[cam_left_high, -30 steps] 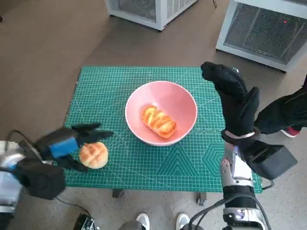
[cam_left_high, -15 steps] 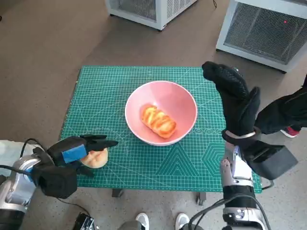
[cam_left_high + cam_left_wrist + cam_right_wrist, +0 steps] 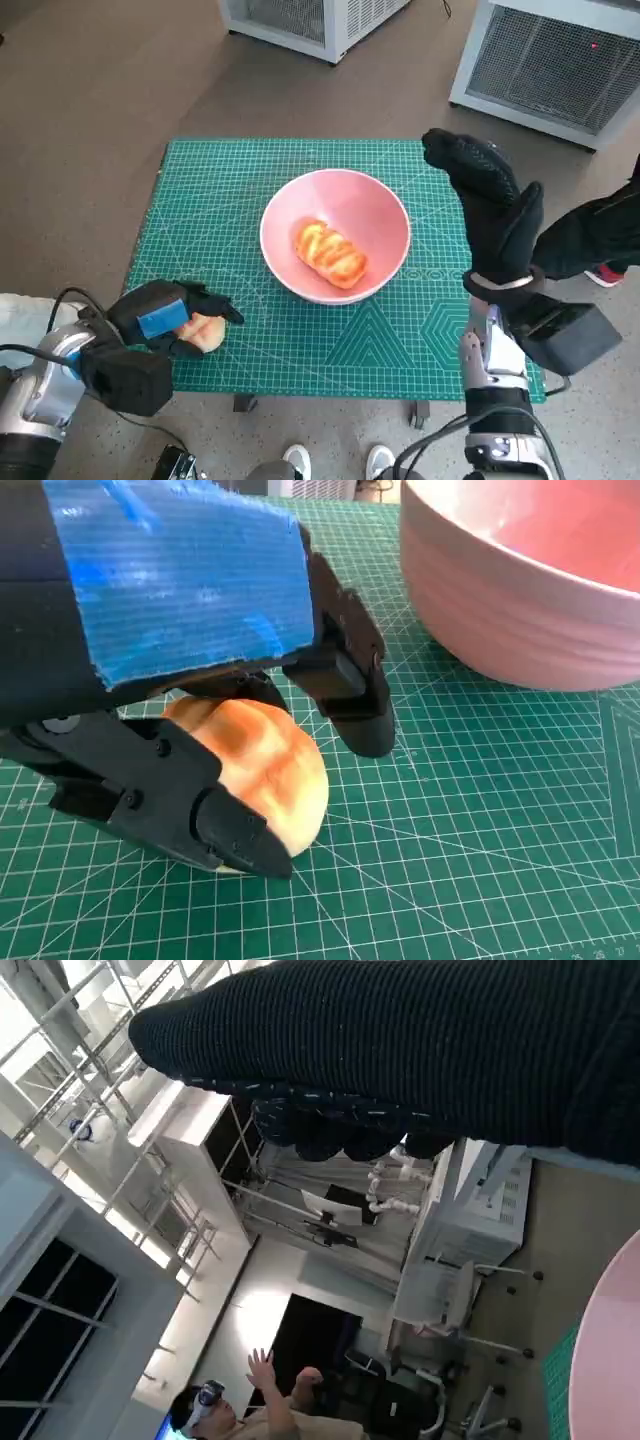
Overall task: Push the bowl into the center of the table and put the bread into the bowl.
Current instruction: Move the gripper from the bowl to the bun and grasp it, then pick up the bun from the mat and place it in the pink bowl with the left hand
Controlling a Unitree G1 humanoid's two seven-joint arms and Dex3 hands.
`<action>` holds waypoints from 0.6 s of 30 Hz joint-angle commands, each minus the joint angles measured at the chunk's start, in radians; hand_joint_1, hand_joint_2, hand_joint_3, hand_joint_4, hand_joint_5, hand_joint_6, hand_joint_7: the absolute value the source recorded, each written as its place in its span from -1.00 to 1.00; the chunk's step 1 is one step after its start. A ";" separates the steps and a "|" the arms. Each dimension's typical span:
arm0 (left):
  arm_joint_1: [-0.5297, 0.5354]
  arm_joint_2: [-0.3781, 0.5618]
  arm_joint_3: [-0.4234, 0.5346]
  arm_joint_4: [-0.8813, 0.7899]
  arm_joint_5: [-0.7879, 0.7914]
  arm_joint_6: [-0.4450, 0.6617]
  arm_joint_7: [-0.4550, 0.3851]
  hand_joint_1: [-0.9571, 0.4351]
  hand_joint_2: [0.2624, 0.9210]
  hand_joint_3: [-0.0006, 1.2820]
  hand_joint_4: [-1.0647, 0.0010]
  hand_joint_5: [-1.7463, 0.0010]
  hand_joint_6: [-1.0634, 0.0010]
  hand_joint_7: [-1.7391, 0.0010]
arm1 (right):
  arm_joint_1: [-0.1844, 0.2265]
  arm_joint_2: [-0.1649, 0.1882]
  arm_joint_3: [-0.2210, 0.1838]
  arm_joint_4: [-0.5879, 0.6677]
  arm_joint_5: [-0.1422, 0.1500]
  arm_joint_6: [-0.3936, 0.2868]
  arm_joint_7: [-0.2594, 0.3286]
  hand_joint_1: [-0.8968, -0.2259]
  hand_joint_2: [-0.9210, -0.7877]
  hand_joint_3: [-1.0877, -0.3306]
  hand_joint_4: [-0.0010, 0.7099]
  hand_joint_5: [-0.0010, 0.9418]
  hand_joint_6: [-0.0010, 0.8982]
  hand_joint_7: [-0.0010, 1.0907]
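A pink bowl (image 3: pixel 335 235) stands near the middle of the green mat (image 3: pixel 230 190), with a twisted bread (image 3: pixel 330 253) lying inside it. A round bun (image 3: pixel 205 331) lies near the mat's front left edge. My left hand (image 3: pixel 165 315) covers the bun, its black fingers (image 3: pixel 355 685) closed around the bun (image 3: pixel 265 770) on both sides while it rests on the mat. The bowl's wall (image 3: pixel 520 610) is a short way beyond. My right hand (image 3: pixel 490 205) is raised upright beside the bowl's right side, fingers extended, holding nothing.
Two white machines (image 3: pixel 545 55) stand on the floor behind the table. A person's dark leg and shoe (image 3: pixel 600 245) are at the right edge. A person (image 3: pixel 250 1410) shows in the right wrist view. Bare mat lies in front of the bowl.
My left hand has come down over the round bun and its fingers have closed around it. The right hand and the bowl have stayed where they were.
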 commanded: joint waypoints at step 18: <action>-0.094 0.034 0.117 -0.048 -0.127 -0.022 -0.017 0.38 0.96 -0.99 -0.49 -0.31 -0.39 -0.09 | 0.020 0.003 -0.002 0.019 0.008 0.006 0.013 -0.55 -1.00 -0.22 -0.17 -0.99 -0.70 0.00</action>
